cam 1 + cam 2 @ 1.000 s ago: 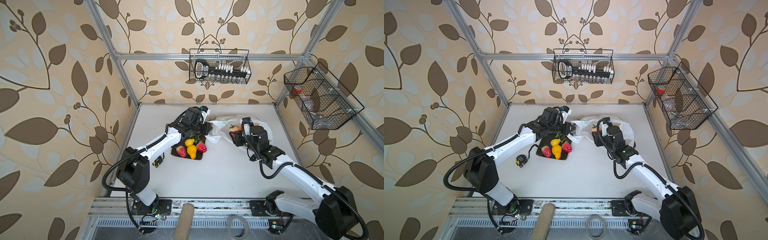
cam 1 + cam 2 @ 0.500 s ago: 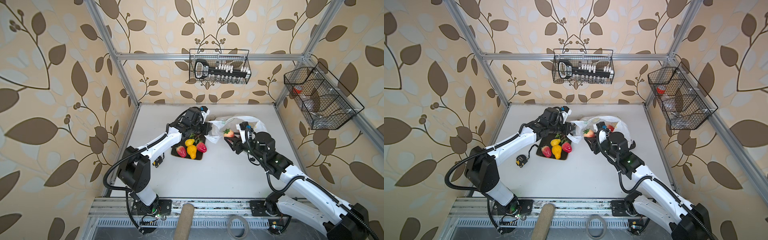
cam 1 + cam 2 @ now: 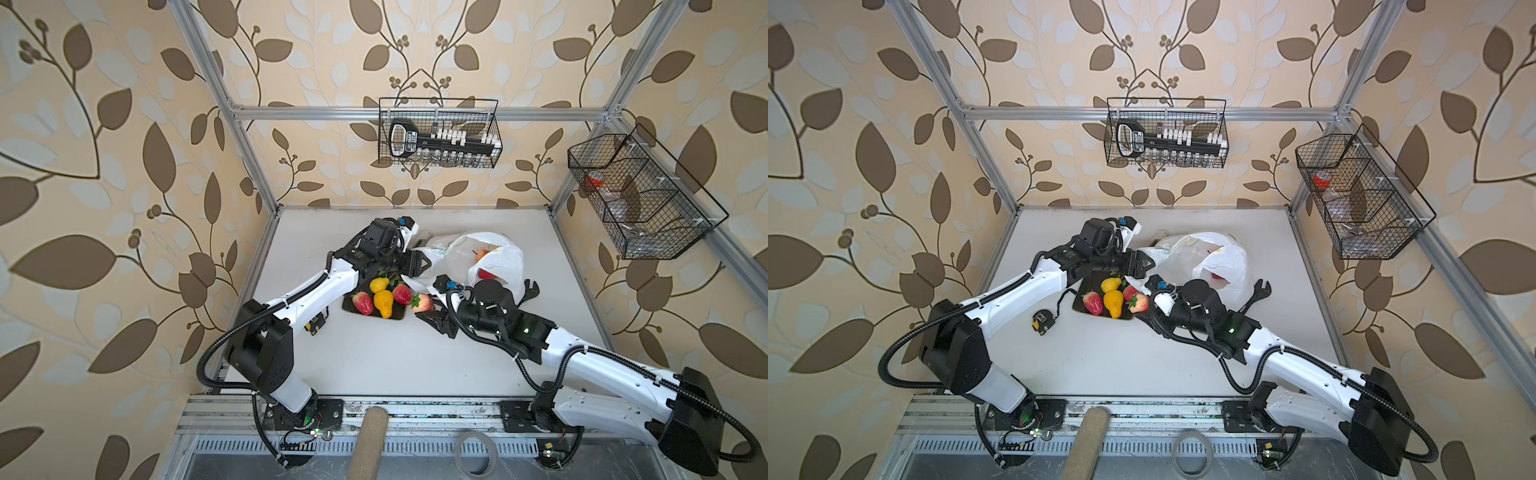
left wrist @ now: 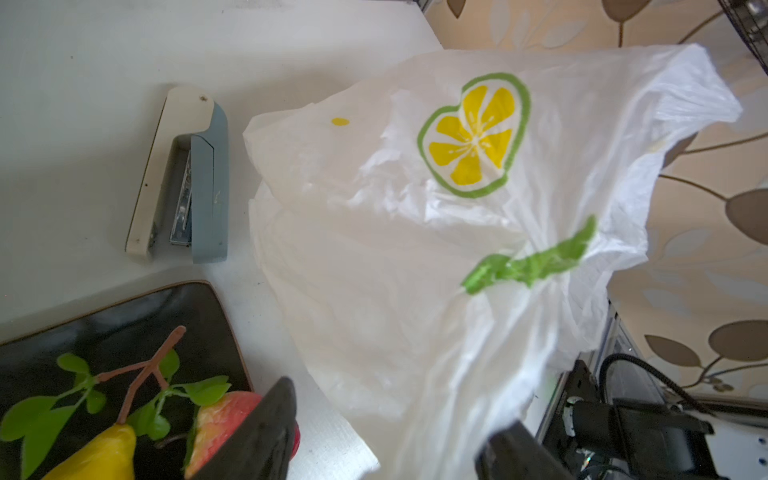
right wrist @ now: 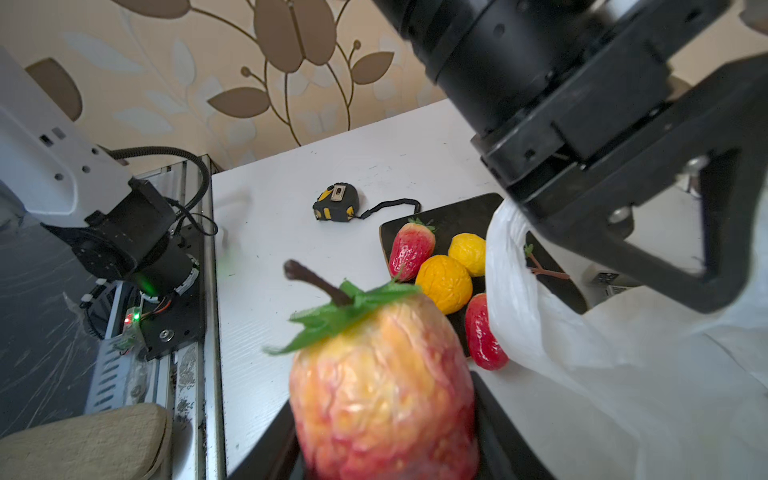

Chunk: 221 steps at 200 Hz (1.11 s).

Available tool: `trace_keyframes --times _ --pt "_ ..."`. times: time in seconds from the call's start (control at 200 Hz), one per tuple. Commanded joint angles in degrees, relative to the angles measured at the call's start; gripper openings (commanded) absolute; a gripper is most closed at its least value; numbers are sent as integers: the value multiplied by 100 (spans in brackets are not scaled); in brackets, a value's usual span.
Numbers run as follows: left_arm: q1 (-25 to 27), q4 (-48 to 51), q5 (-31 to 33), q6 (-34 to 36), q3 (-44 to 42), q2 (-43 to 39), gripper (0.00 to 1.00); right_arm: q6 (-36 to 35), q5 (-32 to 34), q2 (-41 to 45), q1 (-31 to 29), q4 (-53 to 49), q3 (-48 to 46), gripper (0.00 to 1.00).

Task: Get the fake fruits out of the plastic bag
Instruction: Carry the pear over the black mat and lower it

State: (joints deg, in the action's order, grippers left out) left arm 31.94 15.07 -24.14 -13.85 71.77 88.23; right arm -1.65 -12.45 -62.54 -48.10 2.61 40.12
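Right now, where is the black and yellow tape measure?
In a top view the tape measure lies on the table, on the left side, just left of the dark plate.

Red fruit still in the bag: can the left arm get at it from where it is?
Probably not. The left gripper, open, faces the bag's crumpled outer side, so plastic lies between it and the red fruit; in the left wrist view nothing shows through the bag.
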Motion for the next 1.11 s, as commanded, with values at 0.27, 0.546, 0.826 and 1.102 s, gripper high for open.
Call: trace_keyframes --times 0.27,0.546,0.826,1.102 --pt "37 523 1019 310 385 -1683 85 -397 -613 -847 -321 365 685 43" --pt "-37 1691 4858 -219 961 -2319 85 372 148 -2244 -632 930 1505 43" --pt "-385 1948 6111 -565 797 -3049 83 1872 1563 -4036 -701 1 3518 42" --pt "-396 2182 6032 -935 464 -3374 83 2381 2326 -5645 -621 -578 5279 41"
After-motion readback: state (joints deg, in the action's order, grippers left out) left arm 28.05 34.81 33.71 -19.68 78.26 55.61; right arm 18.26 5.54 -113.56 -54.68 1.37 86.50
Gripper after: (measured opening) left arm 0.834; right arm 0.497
